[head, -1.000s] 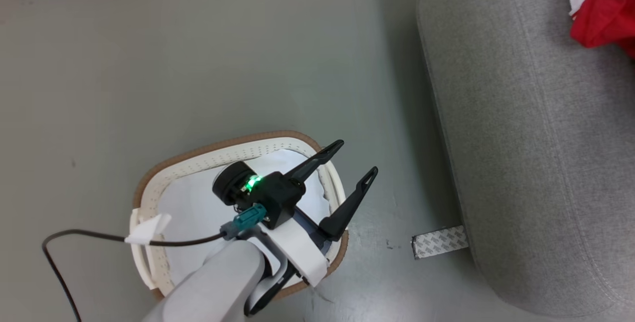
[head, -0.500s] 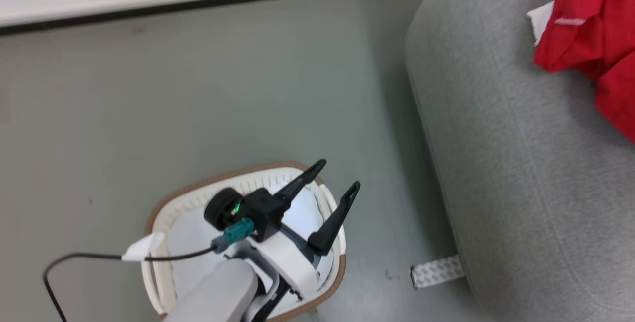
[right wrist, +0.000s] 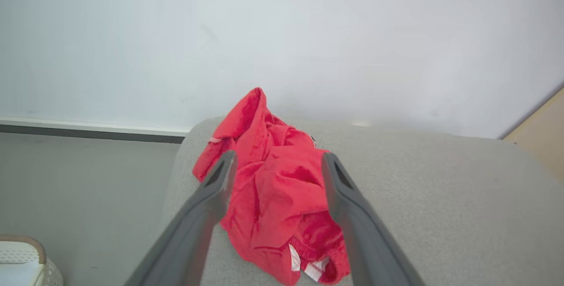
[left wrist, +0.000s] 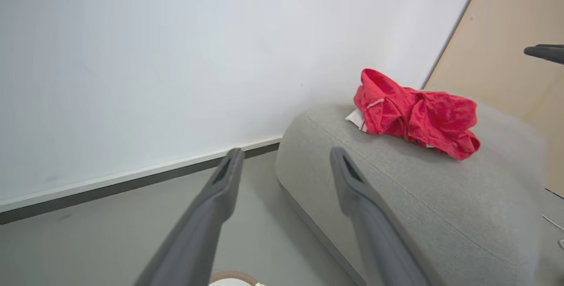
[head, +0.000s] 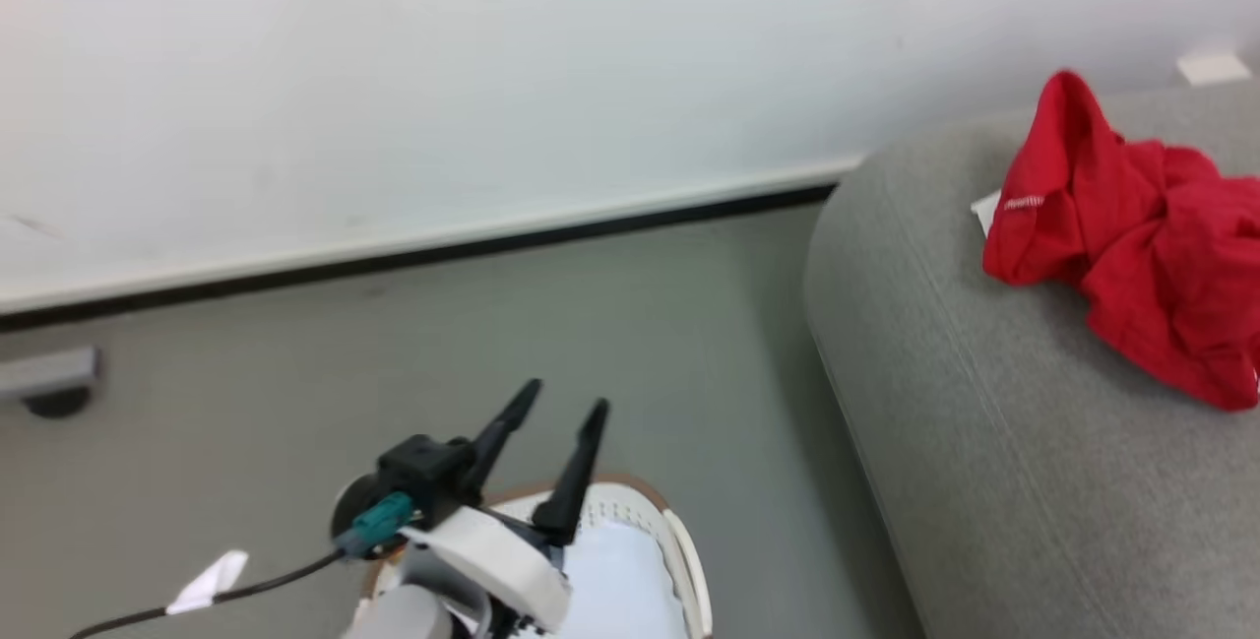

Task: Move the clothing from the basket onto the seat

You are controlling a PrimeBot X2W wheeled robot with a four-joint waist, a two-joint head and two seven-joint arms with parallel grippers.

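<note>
Head view: the left gripper (head: 565,397) hangs over the near-left of the scene, directly above the white basket (head: 679,550). Its two dark fingers are spread apart and hold nothing. The part of the basket in sight shows pale lining (head: 620,580) and no red. The red clothing (head: 1132,255) lies crumpled on the grey sofa (head: 984,442), far to the right of this gripper and well apart from it, its long axis running from far-left to near-right.

Left wrist view: the left gripper (left wrist: 285,151) points toward the sofa's left end, fingers parted and empty. The clothing (left wrist: 414,114) sits beyond and to the right, on the sofa's top (left wrist: 418,198).

Right wrist view: the right gripper (right wrist: 278,157) aims straight at the clothing (right wrist: 273,198), which appears between its splayed, empty fingers. I cannot tell whether they touch the fabric. The right arm is plainly the nearer one. With the clothing on the sofa (right wrist: 440,198) and the basket (right wrist: 26,250) at the near left, the transfer looks finished.
</note>
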